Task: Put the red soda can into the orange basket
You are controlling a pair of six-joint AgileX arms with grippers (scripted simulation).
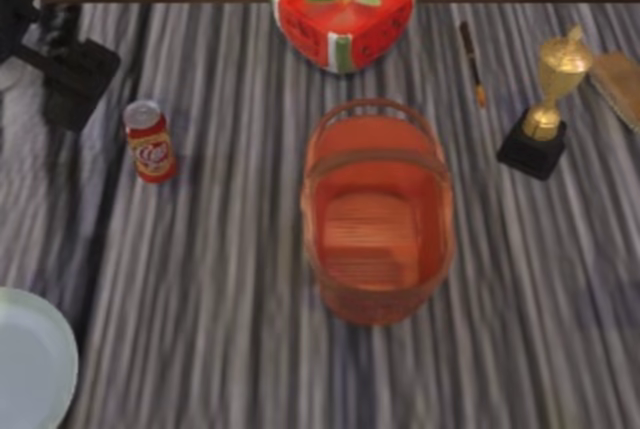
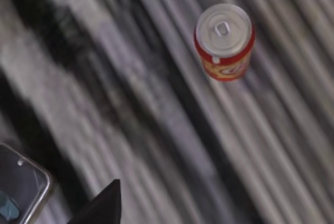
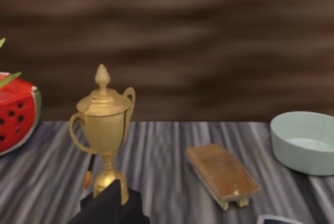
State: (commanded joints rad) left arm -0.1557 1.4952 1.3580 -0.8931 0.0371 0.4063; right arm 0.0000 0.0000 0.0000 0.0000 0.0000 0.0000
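The red soda can (image 1: 150, 141) stands upright on the striped table at the left, silver top up; in the left wrist view the can (image 2: 224, 41) is seen from above. My left gripper (image 1: 75, 74) hangs above the table's far left corner, up and left of the can and apart from it. It is open and holds nothing, and only one dark fingertip (image 2: 106, 203) shows in its wrist view. The orange basket (image 1: 440, 239) sits in the middle of the table, empty, its handle arching across its far half. My right arm is out of the top view.
A red box with green leaves (image 1: 342, 9) stands behind the basket. At the right are a pen (image 1: 472, 61), a gold trophy (image 1: 545, 109) and a wooden block (image 3: 222, 174). A pale plate (image 1: 30, 369) lies front left, and a bowl (image 3: 305, 143) shows in the right wrist view.
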